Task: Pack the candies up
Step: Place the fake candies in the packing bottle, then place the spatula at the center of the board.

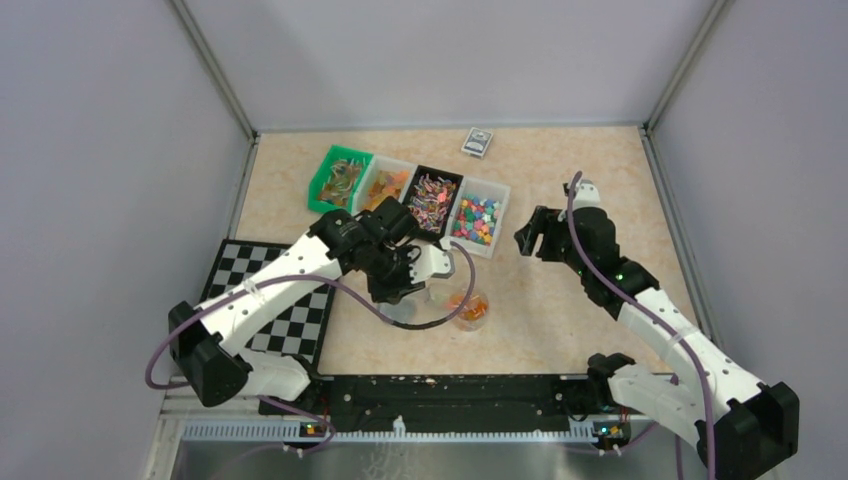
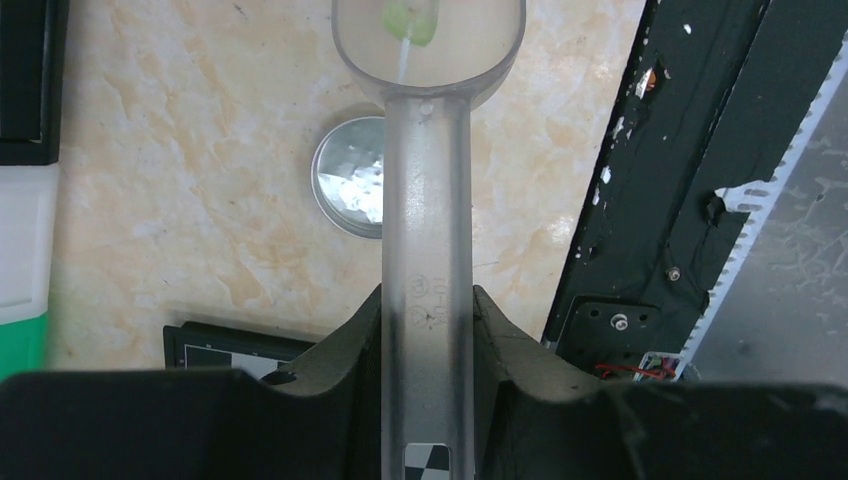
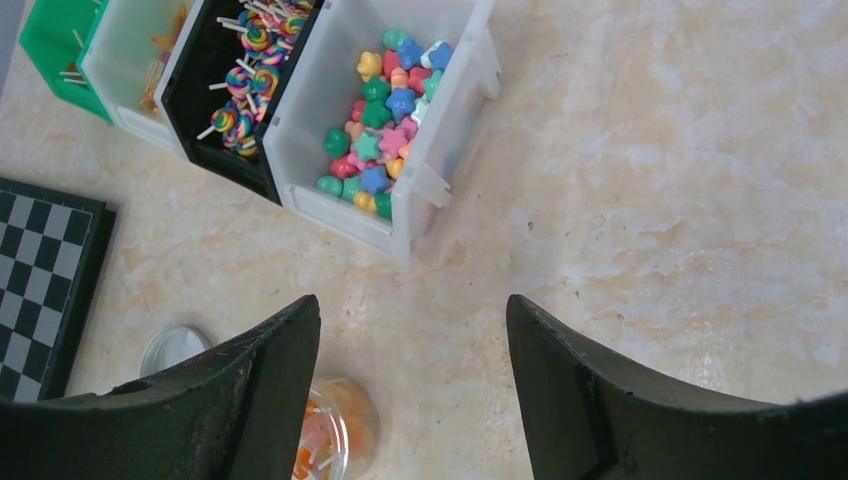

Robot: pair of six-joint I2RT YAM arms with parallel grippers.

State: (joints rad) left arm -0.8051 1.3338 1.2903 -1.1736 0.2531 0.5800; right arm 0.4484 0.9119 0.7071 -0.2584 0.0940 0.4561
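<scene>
Near the middle of the desk [image 1: 560, 310], our cup [image 3: 335, 440] holds some orange candies [image 3: 318, 438]. Left jaws pinch the scoop [image 2: 425, 250] by its handle, and right jaws gape empty. We judge more scooping and the lid [image 2: 345, 190] are left.

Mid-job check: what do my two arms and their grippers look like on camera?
The left arm and right arm are white shells with black joints, each trailing a purple cable. The left gripper and right gripper are black, fingers curved.

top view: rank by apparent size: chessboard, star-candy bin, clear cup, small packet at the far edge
1. chessboard, largest even though partly hidden
2. star-candy bin
3. clear cup
4. small packet, not much smaller than the cup
</scene>
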